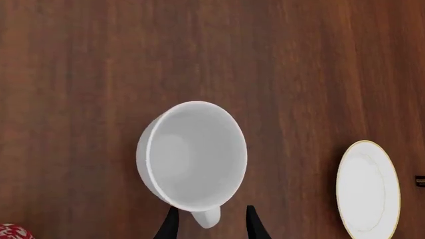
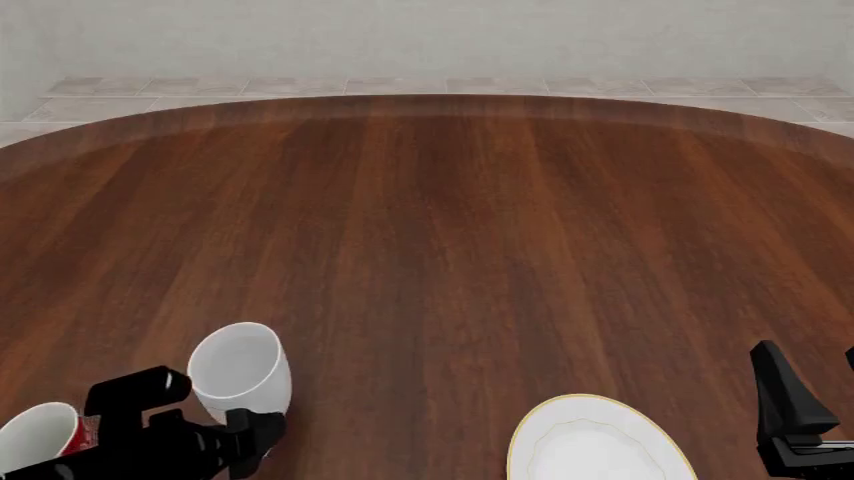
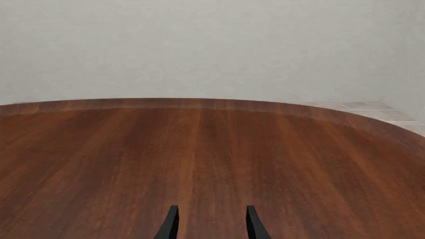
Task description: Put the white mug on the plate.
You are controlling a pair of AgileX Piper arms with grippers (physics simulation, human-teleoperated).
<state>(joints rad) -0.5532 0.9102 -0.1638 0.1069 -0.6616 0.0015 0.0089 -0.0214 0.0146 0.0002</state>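
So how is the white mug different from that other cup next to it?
The white mug is plain white all over; the other cup shows red patterning on its outside. The left gripper has its open fingers either side of the white mug's handle, while the other cup sits untouched beside that arm. Both stand upright, white inside.

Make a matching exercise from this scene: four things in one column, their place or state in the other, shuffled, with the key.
Things:
1. white mug
2. plate
3. patterned cup
4. right gripper

Places or states:
A. near edge of the table, toward the right
B. jaws apart, nothing between them
C. handle between the left gripper's open jaws
D. near left corner, behind the left arm

Pairs: 1-C, 2-A, 3-D, 4-B
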